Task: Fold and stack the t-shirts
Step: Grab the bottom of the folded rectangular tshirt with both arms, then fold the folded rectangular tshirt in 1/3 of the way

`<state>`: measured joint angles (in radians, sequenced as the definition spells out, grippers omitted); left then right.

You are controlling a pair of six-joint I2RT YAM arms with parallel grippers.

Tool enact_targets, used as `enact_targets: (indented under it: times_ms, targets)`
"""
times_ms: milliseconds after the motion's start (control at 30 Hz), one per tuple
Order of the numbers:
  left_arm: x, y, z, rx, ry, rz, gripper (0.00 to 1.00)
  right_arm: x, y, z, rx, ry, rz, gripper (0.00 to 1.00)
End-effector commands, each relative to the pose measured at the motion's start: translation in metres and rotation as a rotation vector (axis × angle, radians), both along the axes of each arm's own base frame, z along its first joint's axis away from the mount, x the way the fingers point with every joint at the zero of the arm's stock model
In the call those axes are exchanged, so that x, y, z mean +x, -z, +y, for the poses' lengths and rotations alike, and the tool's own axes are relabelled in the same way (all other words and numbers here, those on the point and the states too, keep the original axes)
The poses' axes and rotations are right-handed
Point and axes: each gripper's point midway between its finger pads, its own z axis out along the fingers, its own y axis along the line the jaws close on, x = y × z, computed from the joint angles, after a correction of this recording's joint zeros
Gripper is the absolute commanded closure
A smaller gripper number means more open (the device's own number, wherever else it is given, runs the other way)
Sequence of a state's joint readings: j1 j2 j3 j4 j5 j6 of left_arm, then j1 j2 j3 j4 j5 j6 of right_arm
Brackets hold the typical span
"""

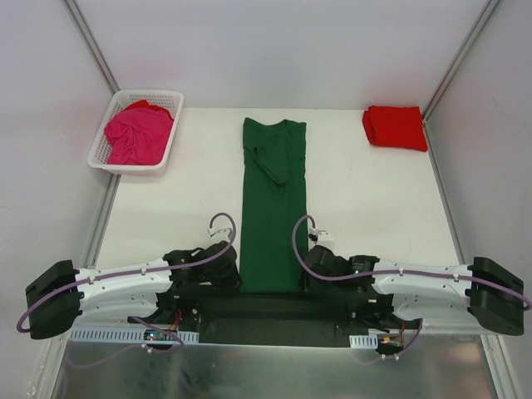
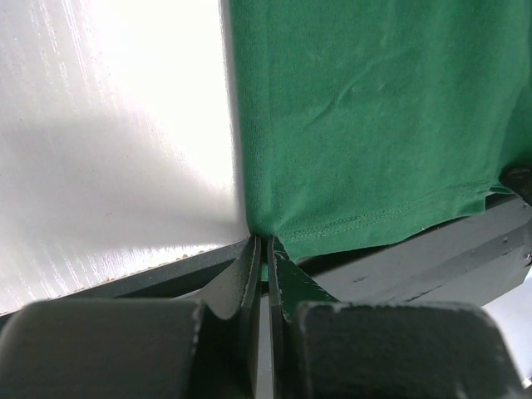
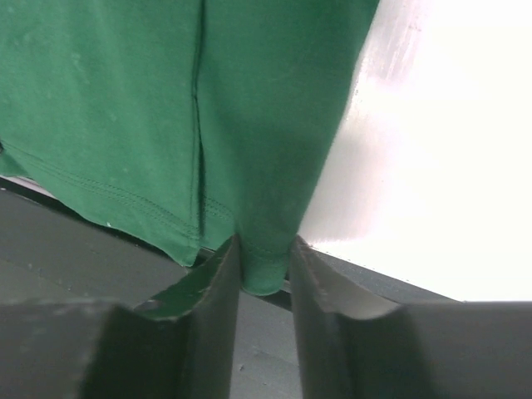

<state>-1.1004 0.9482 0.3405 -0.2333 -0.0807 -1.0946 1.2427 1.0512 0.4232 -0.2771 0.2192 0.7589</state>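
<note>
The dark green t-shirt (image 1: 274, 208) lies as a long narrow strip down the middle of the table, collar at the far end, hem over the near edge. My left gripper (image 1: 236, 278) is shut on the hem's left corner (image 2: 264, 243), with a sliver of green between its jaws (image 2: 266, 249). At the hem's right corner, my right gripper (image 1: 306, 278) straddles a rounded fold of the cloth (image 3: 264, 270). Its jaws (image 3: 264, 258) stand apart, and the fold hangs loose between them. A red t-shirt (image 1: 395, 127) lies folded at the far right. A pink t-shirt (image 1: 137, 133) is bunched in the basket.
The white lattice basket (image 1: 133, 168) stands at the far left corner. A black base plate (image 1: 266, 312) runs along the near edge under the hem. White walls with metal posts close in the table on three sides.
</note>
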Motion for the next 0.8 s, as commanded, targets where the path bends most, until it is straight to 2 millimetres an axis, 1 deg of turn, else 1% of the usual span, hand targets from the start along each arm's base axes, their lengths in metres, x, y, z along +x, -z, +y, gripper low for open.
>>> enact_targets:
  times_ms: [0,33,67,100,200,300,433,467,533,567,633,667,733,767]
  targets:
    - [0.005,0.002,-0.002,-0.012,-0.034,-0.021,1.0,0.002,-0.002,0.002,-0.012,0.015,-0.007,0.73]
    - [0.005,0.001,-0.002,-0.015,-0.034,-0.022,1.0,0.002,-0.003,0.002,-0.012,0.014,-0.008,0.79]
    - [0.005,0.001,-0.003,-0.017,-0.035,-0.022,1.0,0.002,-0.003,0.002,-0.014,0.013,-0.008,0.83]
    - [0.005,0.002,-0.002,-0.014,-0.035,-0.02,1.0,0.002,-0.003,0.003,-0.017,0.013,-0.007,0.9]
    - [0.006,0.0,-0.004,-0.024,-0.035,-0.025,1.0,0.002,-0.003,0.003,-0.022,0.007,-0.01,0.99]
    - [0.006,-0.004,-0.006,-0.039,-0.029,-0.031,1.0,0.002,-0.006,0.004,-0.023,0.003,-0.014,0.99]
    - [0.01,-0.019,-0.014,-0.083,-0.019,-0.056,1.0,0.004,-0.014,0.007,-0.025,-0.01,-0.026,0.99]
    - [0.011,-0.024,-0.017,-0.097,-0.011,-0.065,1.0,0.005,-0.02,0.01,-0.019,-0.014,-0.035,0.99]
    - [0.014,-0.038,-0.024,-0.126,-0.001,-0.087,1.0,0.006,-0.024,0.009,-0.029,-0.021,-0.041,0.99]
    - [0.017,-0.047,-0.028,-0.141,0.009,-0.102,1.0,0.008,-0.031,0.013,-0.019,-0.026,-0.054,0.99]
    - [0.019,-0.055,-0.03,-0.14,0.017,-0.115,1.0,0.009,-0.035,0.013,-0.021,-0.029,-0.062,0.99]
    - [0.022,-0.066,-0.035,-0.153,0.026,-0.136,1.0,0.011,-0.04,0.015,-0.012,-0.035,-0.074,0.99]
    - [0.025,-0.071,-0.037,-0.145,0.033,-0.149,1.0,0.013,-0.044,0.015,-0.017,-0.03,-0.087,0.99]
    - [0.028,-0.08,-0.041,-0.155,0.042,-0.168,1.0,0.014,-0.044,0.013,-0.027,-0.031,-0.091,0.99]
